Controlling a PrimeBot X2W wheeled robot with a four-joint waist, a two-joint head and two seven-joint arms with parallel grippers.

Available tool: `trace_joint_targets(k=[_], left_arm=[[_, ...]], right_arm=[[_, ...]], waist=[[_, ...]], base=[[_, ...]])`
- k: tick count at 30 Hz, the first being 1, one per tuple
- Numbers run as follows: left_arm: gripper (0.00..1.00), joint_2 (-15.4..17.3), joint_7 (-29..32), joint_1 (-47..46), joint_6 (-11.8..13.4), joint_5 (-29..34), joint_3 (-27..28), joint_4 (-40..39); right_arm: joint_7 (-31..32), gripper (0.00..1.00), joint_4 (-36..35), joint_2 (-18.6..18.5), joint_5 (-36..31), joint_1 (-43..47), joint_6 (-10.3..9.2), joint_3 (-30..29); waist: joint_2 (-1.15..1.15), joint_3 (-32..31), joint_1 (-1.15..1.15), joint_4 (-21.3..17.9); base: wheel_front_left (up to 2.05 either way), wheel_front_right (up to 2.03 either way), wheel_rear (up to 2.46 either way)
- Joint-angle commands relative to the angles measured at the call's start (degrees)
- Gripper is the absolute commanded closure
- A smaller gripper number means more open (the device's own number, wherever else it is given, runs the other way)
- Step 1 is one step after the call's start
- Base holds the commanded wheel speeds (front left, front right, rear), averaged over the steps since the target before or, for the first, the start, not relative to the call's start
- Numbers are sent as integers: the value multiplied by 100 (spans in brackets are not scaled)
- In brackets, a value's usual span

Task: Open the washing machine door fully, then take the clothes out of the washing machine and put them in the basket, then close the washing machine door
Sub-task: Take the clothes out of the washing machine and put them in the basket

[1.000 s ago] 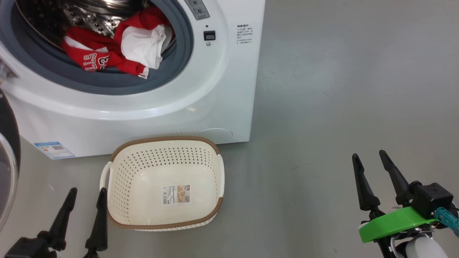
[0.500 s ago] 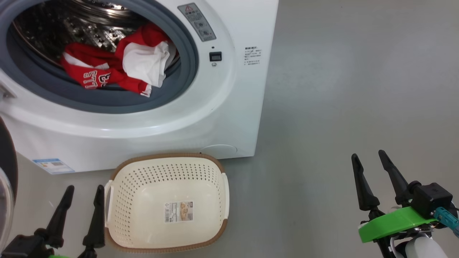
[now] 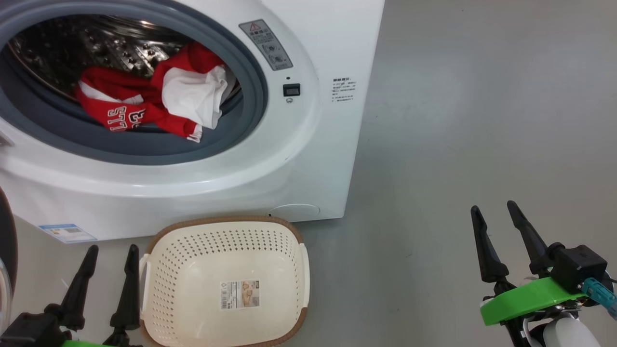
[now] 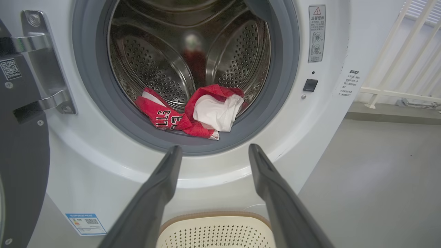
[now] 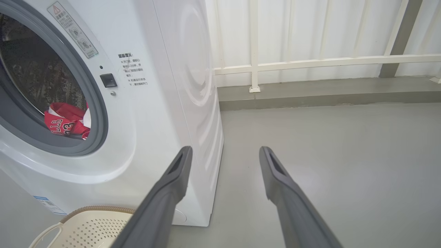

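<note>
Grey floor around basket, railing beyond

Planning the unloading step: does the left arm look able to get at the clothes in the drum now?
Probably yes: the washing machine door is swung aside, the left gripper is open and points at the clothes, with nothing between.

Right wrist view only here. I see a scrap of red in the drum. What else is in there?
Observer: A white garment is bunched with the red jerseys at the front of the drum.
Operator: Is the door out of the way?
Observer: Yes, the door stands swung wide, left of the opening.
Operator: And the basket's inside?
Observer: The basket holds only its label sticker; no clothes yet.
</note>
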Motion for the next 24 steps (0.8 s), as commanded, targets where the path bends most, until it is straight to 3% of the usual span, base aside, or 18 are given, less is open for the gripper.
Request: trace_joint_targets(k=[1, 15, 24], left_arm=[[0, 161, -28, -189, 8, 21, 200, -102], [0, 198, -28, -413, 8, 29, 147, 89], [0, 399, -28, -1385, 8, 38, -176, 500]], right_arm=[[-37, 0, -147, -29, -46, -118, 35, 139], [-37, 0, -149, 16, -47, -193, 35, 151], [-37, 0, -192, 61, -68, -343, 35, 175]], waist=[[0, 12, 0, -2], [0, 146, 0, -25], [0, 435, 0, -90]], base=[[0, 0, 0], [0, 0, 0], [0, 0, 0]])
